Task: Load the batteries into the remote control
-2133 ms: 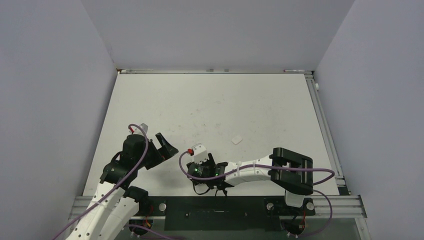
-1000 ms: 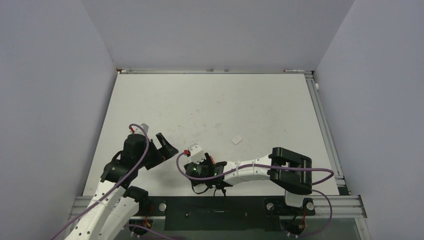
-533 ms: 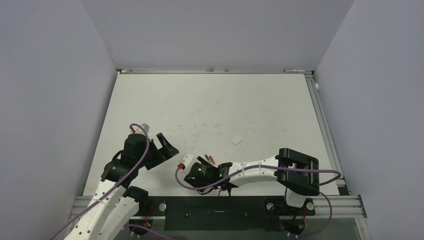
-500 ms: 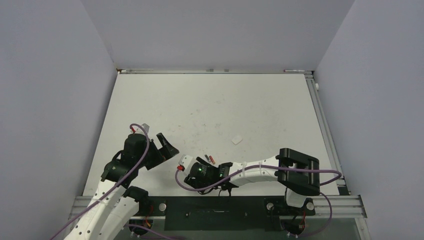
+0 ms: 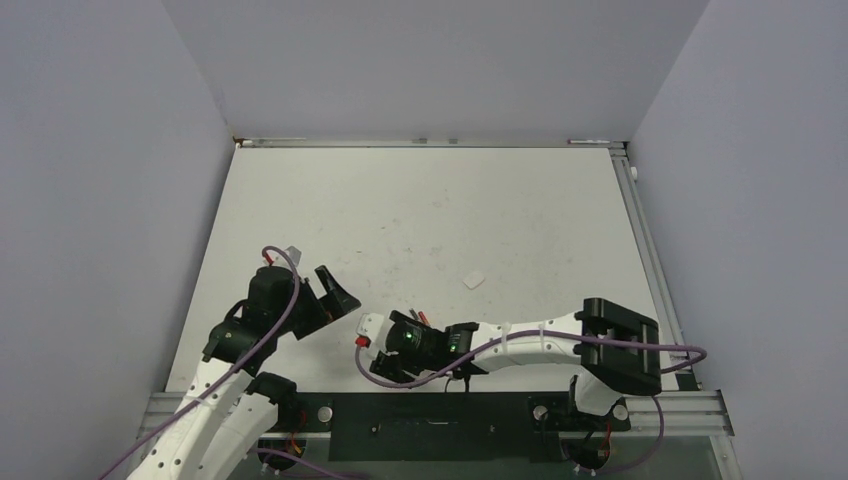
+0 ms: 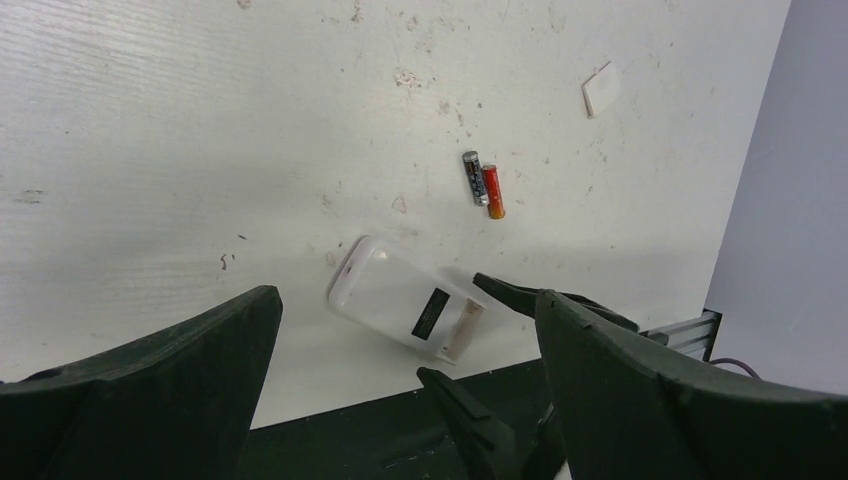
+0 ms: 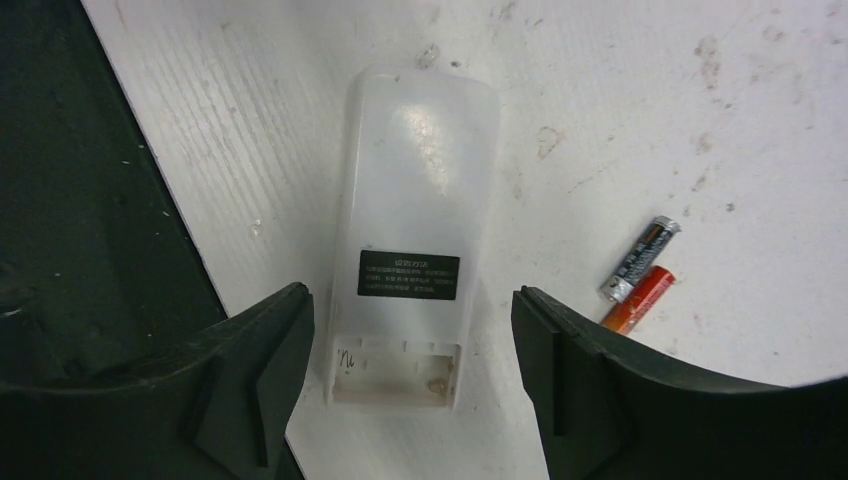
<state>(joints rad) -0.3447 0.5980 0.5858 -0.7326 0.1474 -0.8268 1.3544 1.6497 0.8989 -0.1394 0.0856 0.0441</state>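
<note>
Scuffed white table [image 5: 450, 220]. Right gripper [image 7: 410, 300] is released, jaws spread either side of the remote [image 7: 415, 180], which lies back-up with its battery bay uncovered. Left gripper [image 5: 335, 290] is released, holding nothing, at the right gripper's 10 o'clock. In the right wrist view the batteries [image 7: 637, 275] lie touching side by side at the remote's 3 o'clock.

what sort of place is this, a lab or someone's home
Most likely a robot lab cell: a scuffed white table boxed in by plain grey panels, arms bolted to a metal rail, a remote control and batteries laid out.
</note>
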